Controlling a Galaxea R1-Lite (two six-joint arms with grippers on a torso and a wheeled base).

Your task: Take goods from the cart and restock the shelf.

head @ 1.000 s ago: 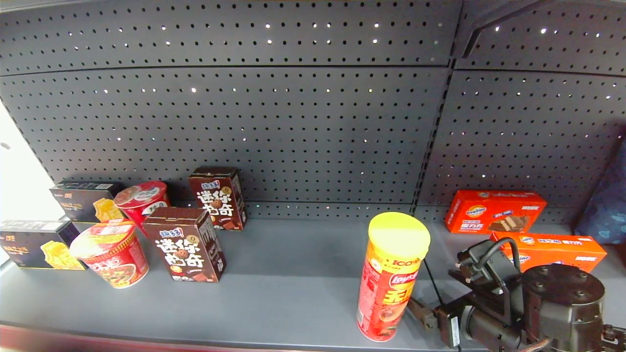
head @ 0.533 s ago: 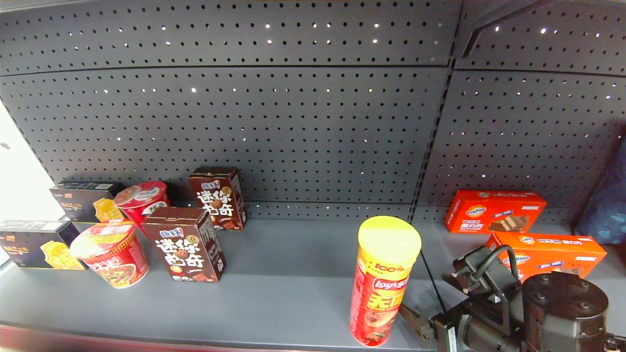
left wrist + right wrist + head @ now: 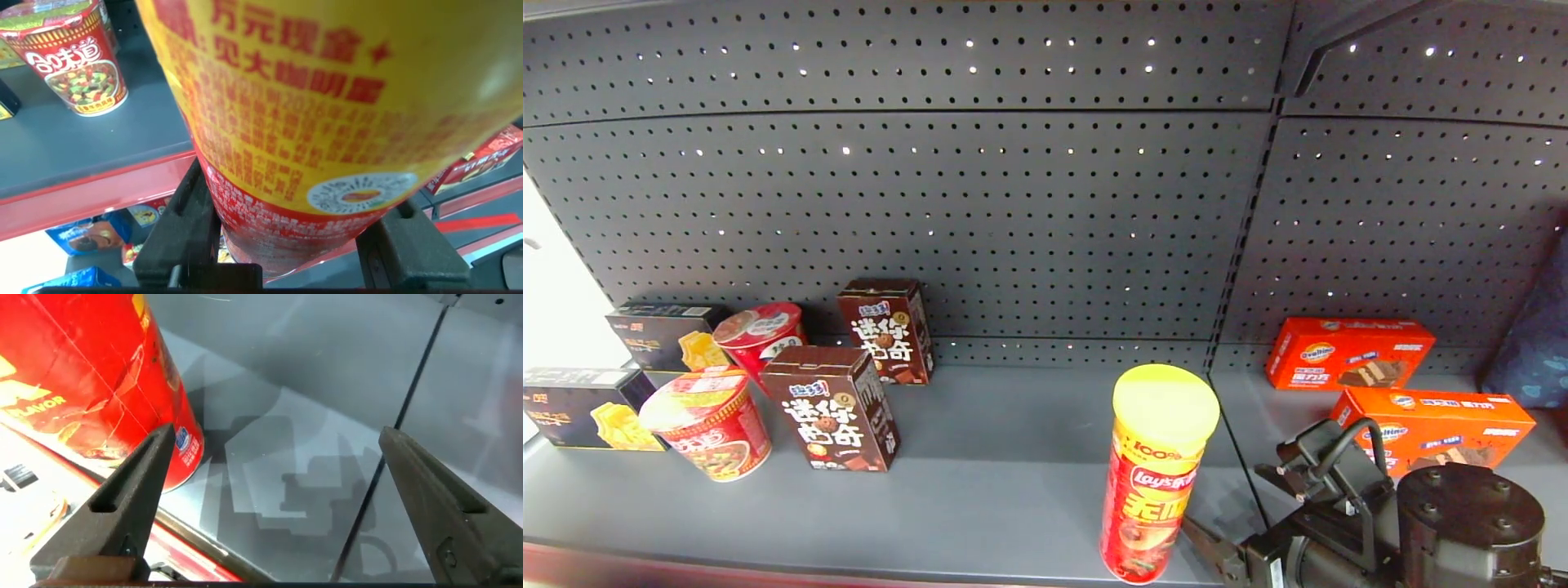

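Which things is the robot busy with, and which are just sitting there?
Busy with: chips can on the shelf; open right gripper beside it; second chips can, clamped in the left gripper.
Just sitting: cup noodles; brown boxes; black boxes; orange boxes.

The can (image 3: 1158, 482) has crept along the shelf (image 3: 980, 498), off to the left of the right gripper (image 3: 274, 441) and closer to the front lip. It has also turned a little, so more of its label faces out. The gripper has gone with it at the same pace, coming forward and edging left, its leading finger right at the can's foot. Whether it is pushing the can, I cannot tell.
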